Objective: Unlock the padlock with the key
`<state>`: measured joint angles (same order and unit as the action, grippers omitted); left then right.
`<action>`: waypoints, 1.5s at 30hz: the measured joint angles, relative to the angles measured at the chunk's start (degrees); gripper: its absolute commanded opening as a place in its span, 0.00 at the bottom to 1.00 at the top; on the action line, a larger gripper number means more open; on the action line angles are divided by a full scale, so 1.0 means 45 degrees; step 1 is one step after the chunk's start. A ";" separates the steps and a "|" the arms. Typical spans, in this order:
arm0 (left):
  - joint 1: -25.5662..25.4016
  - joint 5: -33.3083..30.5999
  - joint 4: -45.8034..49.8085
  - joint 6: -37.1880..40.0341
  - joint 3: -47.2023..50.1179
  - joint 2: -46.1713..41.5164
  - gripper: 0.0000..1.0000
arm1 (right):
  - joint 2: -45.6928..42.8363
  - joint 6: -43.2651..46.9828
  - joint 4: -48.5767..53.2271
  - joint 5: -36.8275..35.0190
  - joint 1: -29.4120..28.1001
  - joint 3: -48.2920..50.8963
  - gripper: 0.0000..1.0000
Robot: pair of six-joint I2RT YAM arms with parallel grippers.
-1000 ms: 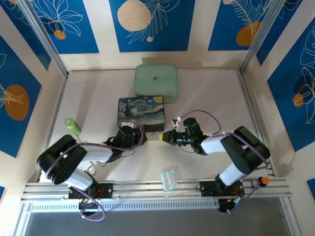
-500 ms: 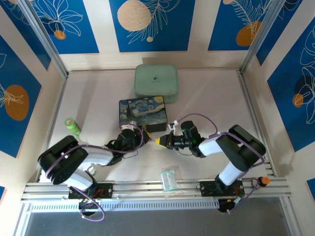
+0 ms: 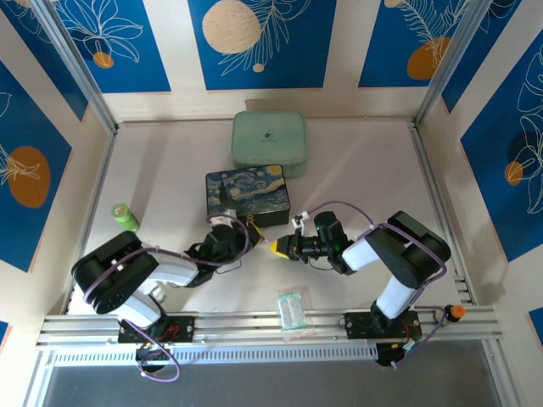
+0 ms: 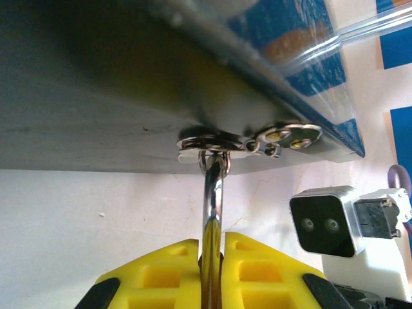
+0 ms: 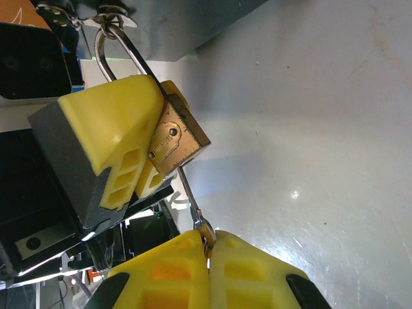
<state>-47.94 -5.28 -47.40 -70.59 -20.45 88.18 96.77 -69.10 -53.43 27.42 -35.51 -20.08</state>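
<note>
Looking down on a pale, smooth worktop (image 3: 170,170), faintly glossy close up from the right wrist. Boxed in by cream walls (image 3: 174,51) carrying deep-blue panels, white leaf outlines and orange and cream discs. Edged on the near side by a ribbed aluminium rail (image 3: 254,324). Toward the back, a rounded mint-green case (image 3: 269,142); just in front of it, a flat dark box (image 3: 247,193) with a swirling night-sky lid. Off to the left, a small green bottle (image 3: 125,218); by the rail, a clear packet (image 3: 293,308). At the box's near edge, a squarish brass padlock (image 5: 175,143), its thin silver shackle looped through a metal hasp (image 4: 219,138). Left jaws pressed together on the padlock, yellow moulded plastic on either side. Right jaws pinching the end of a thin silvery key (image 5: 188,192), tip meeting the padlock's underside, seemingly in the keyhole, though hard to tell.
</note>
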 measured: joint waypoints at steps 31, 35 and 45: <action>-0.0879 -0.0719 -0.0539 -0.0534 0.0010 -0.0083 0.00 | 0.1734 -0.2001 -0.3818 0.0486 0.0466 0.0529 0.00; -0.0879 -0.0869 -0.0287 -0.0539 -0.0053 -0.0083 0.00 | 0.1812 -0.2089 -0.4167 0.0389 0.0466 0.0908 0.00; -0.0879 -0.1098 -0.0461 -0.0593 -0.0063 0.0170 0.00 | 0.1880 -0.2336 -0.5100 0.0092 0.0418 0.1331 0.00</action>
<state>-51.90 -10.22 -49.47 -73.25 -20.73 88.95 105.23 -79.61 -76.38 27.83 -33.63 -14.09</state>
